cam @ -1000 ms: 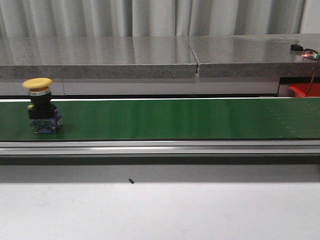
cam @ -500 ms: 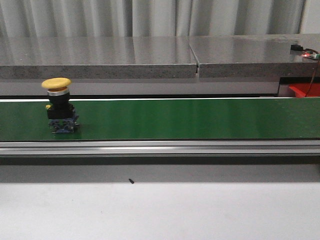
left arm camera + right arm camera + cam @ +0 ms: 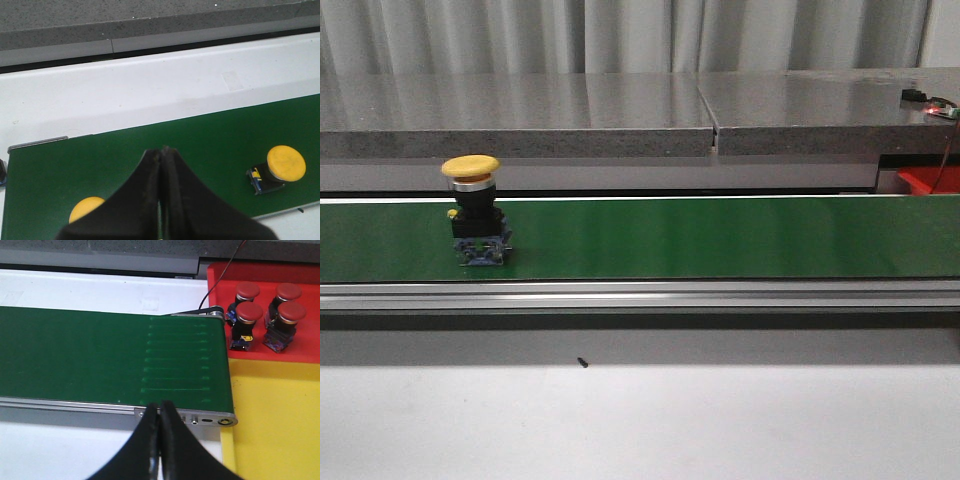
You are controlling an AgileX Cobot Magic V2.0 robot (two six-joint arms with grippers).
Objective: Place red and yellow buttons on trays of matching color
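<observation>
A yellow button (image 3: 473, 205) with a black body and blue base stands upright on the green conveyor belt (image 3: 720, 238), at its left part. The left wrist view shows that yellow button (image 3: 284, 164) beside my left gripper (image 3: 161, 150), which hangs shut and empty above the belt. A second yellow button (image 3: 85, 209) peeks out partly hidden behind its fingers. My right gripper (image 3: 160, 404) is shut and empty over the belt's end. Beyond that end lie a red tray (image 3: 300, 305) holding several red buttons (image 3: 248, 313) and a yellow tray (image 3: 280, 420).
A grey stone ledge (image 3: 620, 110) runs behind the belt, with a small lit device (image 3: 938, 108) at its right end. A metal rail (image 3: 640, 295) edges the belt's front. White table surface (image 3: 640, 420) lies in front, with a small dark speck (image 3: 582, 362).
The yellow button has travelled to the right along the belt, staying upright. Neither gripper appears in the front view.
</observation>
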